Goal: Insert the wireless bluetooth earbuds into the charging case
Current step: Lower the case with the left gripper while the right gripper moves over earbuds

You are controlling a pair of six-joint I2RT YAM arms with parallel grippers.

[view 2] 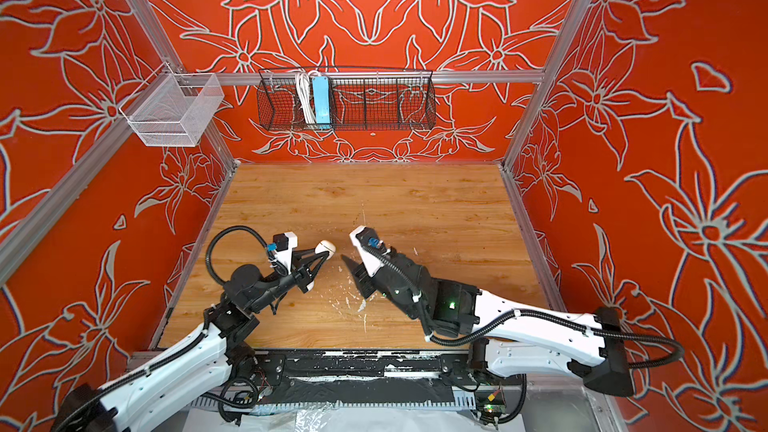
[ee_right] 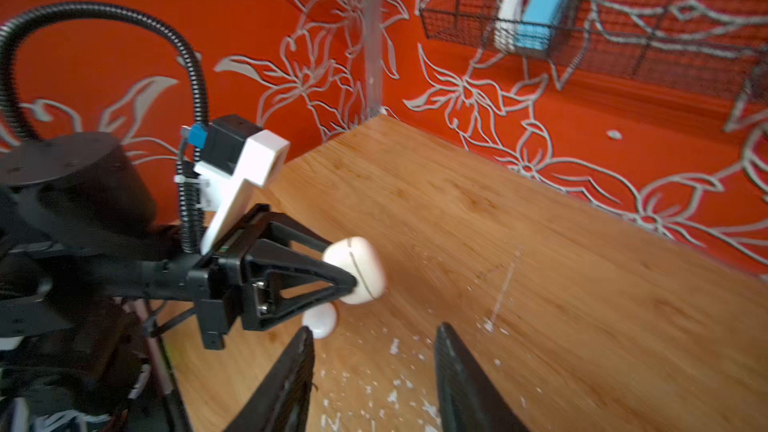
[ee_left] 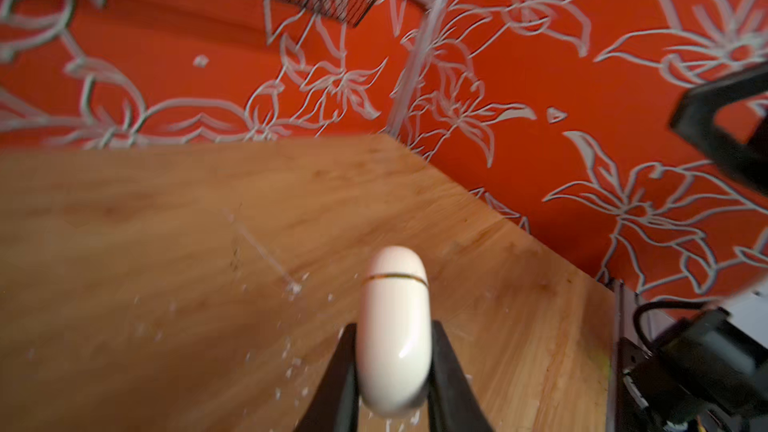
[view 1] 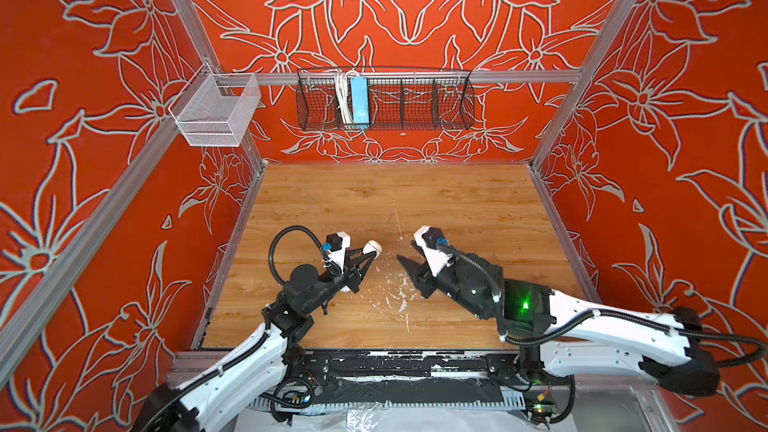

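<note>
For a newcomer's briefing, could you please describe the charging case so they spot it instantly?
Over the wooden table, the left gripper clamps the charging case. It is a glossy white pill with a thin gold seam, unlike the flat paint flecks below.

Just under the left gripper [ee_right: 343,265], a small white rounded piece [ee_right: 319,323] is half hidden and too blurred to identify.

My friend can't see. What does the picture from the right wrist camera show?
The left gripper pinches a closed white case above a wooden table. A small white rounded piece, maybe an earbud, lies on the table under it. In front, the right gripper's two black fingers stand apart, holding nothing.
</note>
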